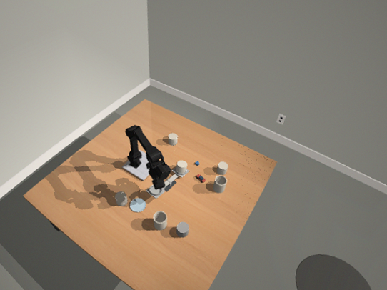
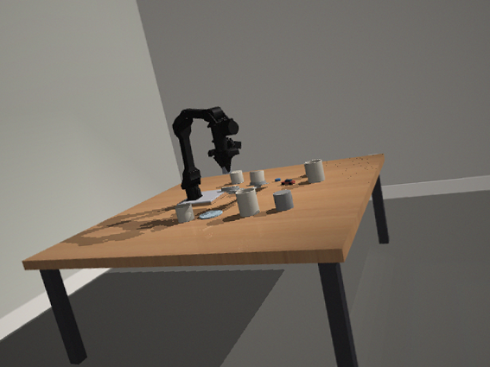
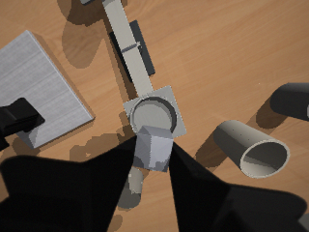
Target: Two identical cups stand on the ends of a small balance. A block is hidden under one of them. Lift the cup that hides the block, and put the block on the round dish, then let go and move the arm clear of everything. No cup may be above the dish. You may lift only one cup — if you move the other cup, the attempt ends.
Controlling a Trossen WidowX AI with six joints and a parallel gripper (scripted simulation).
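Observation:
My gripper (image 1: 158,185) (image 2: 225,170) (image 3: 154,142) is shut on a grey block (image 3: 154,155) and holds it up above the near end of the balance (image 1: 171,181) (image 3: 140,72). The near pan (image 1: 155,190) (image 3: 152,115) is empty. One cup (image 1: 182,166) (image 2: 257,177) stands on the far pan. A similar cup (image 1: 121,199) (image 2: 184,213) (image 3: 130,193) stands on the table beside the light-blue round dish (image 1: 137,205) (image 2: 211,214). The dish is empty, no cup is above it, and it is hidden in the wrist view.
A tall open cup (image 1: 160,221) (image 2: 248,203) (image 3: 234,137) and a grey cylinder (image 1: 182,229) (image 2: 283,201) stand to the right of the dish. Another tall cup (image 1: 219,185), a small cup (image 1: 222,168), a toy car (image 1: 201,178) and a blue piece (image 1: 197,163) are farther back.

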